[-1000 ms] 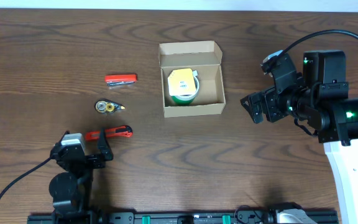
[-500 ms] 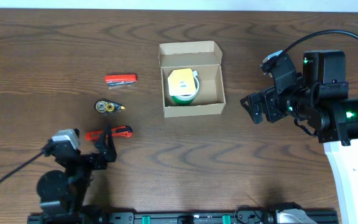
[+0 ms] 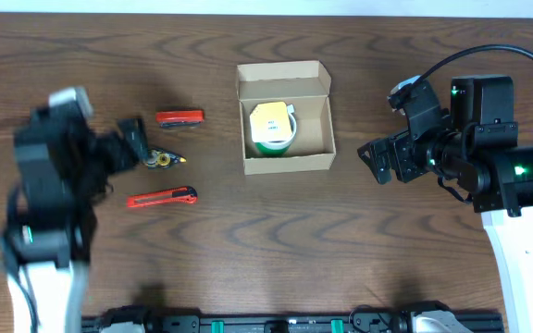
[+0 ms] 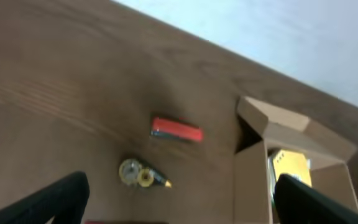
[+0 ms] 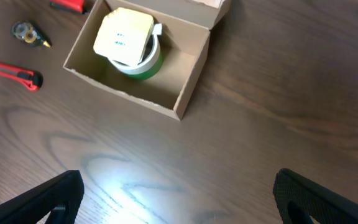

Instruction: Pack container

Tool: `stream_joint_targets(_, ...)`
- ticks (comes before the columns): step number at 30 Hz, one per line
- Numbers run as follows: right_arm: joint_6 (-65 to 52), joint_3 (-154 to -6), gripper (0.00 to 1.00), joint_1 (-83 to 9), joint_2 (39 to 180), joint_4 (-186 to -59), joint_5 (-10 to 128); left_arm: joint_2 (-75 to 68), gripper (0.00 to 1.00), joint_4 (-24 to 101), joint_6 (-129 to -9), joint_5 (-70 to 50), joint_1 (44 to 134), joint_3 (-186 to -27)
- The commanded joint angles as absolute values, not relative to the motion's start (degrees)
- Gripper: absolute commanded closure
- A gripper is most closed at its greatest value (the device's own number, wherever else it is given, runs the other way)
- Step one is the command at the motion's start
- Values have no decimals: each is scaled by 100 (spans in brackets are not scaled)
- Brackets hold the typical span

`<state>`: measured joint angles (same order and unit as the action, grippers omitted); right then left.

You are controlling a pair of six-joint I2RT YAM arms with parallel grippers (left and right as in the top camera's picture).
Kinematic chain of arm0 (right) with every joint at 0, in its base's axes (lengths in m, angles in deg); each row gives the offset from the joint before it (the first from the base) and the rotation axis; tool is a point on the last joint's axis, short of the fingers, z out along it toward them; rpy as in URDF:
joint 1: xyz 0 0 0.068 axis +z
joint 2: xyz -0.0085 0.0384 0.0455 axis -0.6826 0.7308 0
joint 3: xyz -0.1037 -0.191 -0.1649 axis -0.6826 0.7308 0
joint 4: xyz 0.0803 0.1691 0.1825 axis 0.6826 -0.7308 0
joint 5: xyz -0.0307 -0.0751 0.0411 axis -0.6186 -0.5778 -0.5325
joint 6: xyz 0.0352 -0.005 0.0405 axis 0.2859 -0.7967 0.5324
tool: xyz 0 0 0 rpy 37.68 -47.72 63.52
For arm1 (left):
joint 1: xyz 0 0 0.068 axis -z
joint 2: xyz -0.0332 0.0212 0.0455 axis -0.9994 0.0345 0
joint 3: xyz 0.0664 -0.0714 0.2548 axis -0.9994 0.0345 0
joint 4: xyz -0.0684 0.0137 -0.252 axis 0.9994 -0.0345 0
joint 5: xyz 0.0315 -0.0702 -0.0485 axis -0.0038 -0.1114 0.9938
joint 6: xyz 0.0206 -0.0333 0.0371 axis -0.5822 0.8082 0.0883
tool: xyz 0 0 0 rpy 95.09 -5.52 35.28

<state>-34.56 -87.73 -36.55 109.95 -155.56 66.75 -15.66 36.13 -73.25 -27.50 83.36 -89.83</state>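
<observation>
The open cardboard container (image 3: 317,139) sits mid-table with its flap lid folded back. A green-and-white tape roll with a separate yellow-topped pad resting on it lies inside at the left. It also shows in the right wrist view (image 5: 129,43). A red pocket tool (image 3: 179,117), a small yellow-black tape dispenser (image 3: 162,159) and a red utility knife (image 3: 161,197) lie left of the box. My left gripper (image 3: 130,143) is open and empty, raised just left of the dispenser (image 4: 140,174). My right gripper (image 3: 378,159) is open and empty, right of the box.
The left arm (image 3: 49,185) is motion-blurred over the table's left side. The right arm's body (image 3: 498,162) stands at the right edge. The left wrist view shows the red pocket tool (image 4: 176,130), the box corner (image 4: 253,162) and a pale wall beyond the table's far edge.
My left arm has swung up from the front edge toward the far left and now hangs beside the dispenser, off the red knife. The right arm and the objects have not moved.
</observation>
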Motion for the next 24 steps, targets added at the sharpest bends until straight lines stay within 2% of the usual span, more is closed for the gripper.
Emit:
stream_joint_targets(1, -3530, -8777, 1, -3659, 10962, -15560, 6734, -604, 4, 3150, -7249, -2685, 8360, -10034)
stream_joint_targets(5, -3530, -8777, 1, -3659, 10962, -15558, 6734, 185, 5, 3276, -7070, -2215, 8353, -10552)
stream_joint_targets(14, -3530, -8777, 1, -3659, 10962, -15560, 6734, 922, 4, 3989, -6348, -1203, 8373, -10558)
stream_joint_targets(18, -3530, -8777, 1, -3659, 10962, -15560, 6734, 1079, 4, 3910, -5443, -2106, 8657, -10569)
stream_joint_targets(24, -3530, -8777, 1, -3659, 10962, -15558, 6734, 1477, 4, 3589, -4296, -4230, 9759, -10845)
